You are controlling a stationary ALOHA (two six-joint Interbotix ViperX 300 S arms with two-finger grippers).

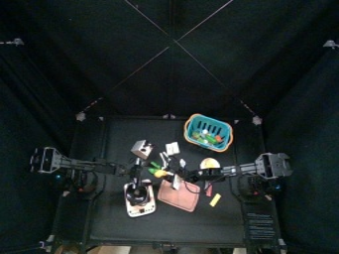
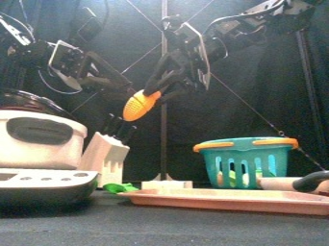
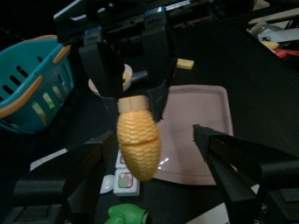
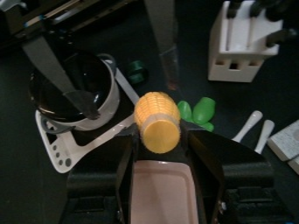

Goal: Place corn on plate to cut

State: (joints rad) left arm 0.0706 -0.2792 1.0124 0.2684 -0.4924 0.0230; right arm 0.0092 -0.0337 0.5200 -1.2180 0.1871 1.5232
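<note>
**A:** Since you've got the corn pinched in your right gripper, where's the plate?

**Me:** Right below my jaws. Carrying step; next I'd take the corn with my left gripper. Left gripper hangs open nearby.

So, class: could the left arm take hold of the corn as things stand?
Probably yes: the left gripper stands open just before the corn, nothing between them. The right gripper grips its far end above the plate.

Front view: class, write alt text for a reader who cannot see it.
The right hand holds the corn in the air above the pink plate. A teal basket stands behind the plate, and a white appliance sits at the left.
</note>
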